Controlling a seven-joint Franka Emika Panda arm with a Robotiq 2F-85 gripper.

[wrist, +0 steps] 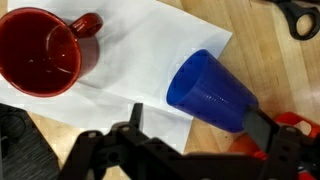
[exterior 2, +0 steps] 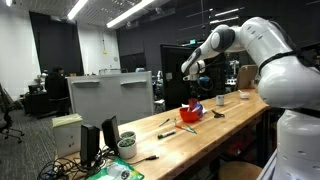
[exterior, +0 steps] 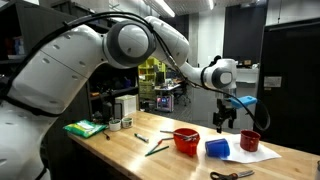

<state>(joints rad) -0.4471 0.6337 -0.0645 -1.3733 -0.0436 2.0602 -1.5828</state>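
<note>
My claw [exterior: 222,118] hangs spread and empty above the bench [exterior: 120,152], jaws wide in the wrist view. Just beneath it lies the blue cup [wrist: 210,92], tipped on its side on white paper [wrist: 150,40], near the red mug [wrist: 40,52]. The cup looks like light, stiff, smooth plastic, apt to roll. I'd pinch across its tapered wall, midway along.
</note>
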